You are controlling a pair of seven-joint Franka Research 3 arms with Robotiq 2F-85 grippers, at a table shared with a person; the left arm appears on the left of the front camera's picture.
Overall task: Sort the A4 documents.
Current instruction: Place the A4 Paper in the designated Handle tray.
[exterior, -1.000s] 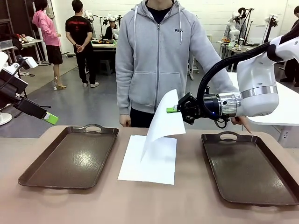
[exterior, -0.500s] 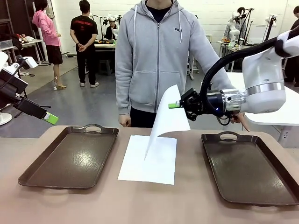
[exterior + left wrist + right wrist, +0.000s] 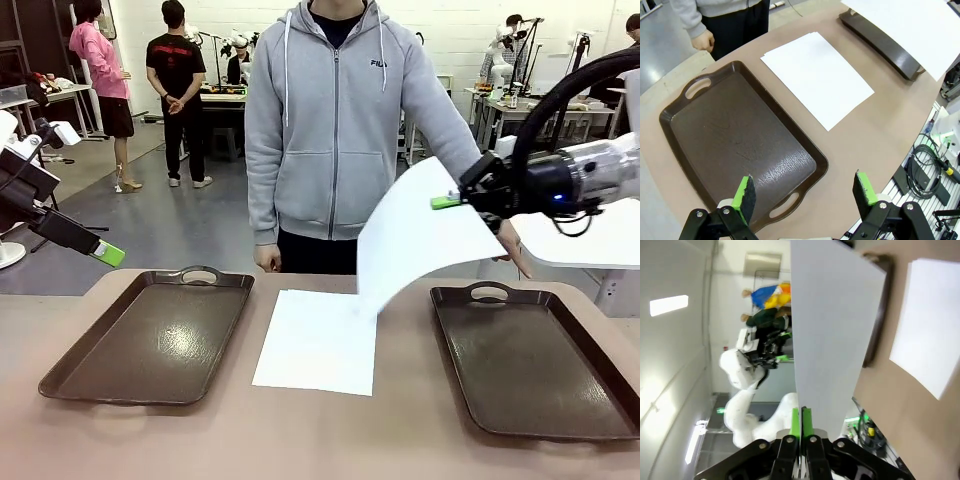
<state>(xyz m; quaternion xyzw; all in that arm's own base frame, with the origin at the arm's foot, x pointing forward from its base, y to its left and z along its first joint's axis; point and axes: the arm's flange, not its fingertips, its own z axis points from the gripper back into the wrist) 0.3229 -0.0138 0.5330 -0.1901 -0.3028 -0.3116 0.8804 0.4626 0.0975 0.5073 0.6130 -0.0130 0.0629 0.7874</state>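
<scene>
Our right gripper (image 3: 446, 202) pinches one A4 sheet (image 3: 420, 240) by its top edge, lifted between the stack of A4 documents (image 3: 318, 342) and the right tray (image 3: 530, 368); our left gripper (image 3: 805, 192) hovers, fingers spread, above the left tray (image 3: 730, 145)

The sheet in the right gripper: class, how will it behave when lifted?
Probably floppy: the sheet curves and hangs below the right gripper. Likely light: one thin pinch carries it. It may swing, being held at one edge only.
</scene>
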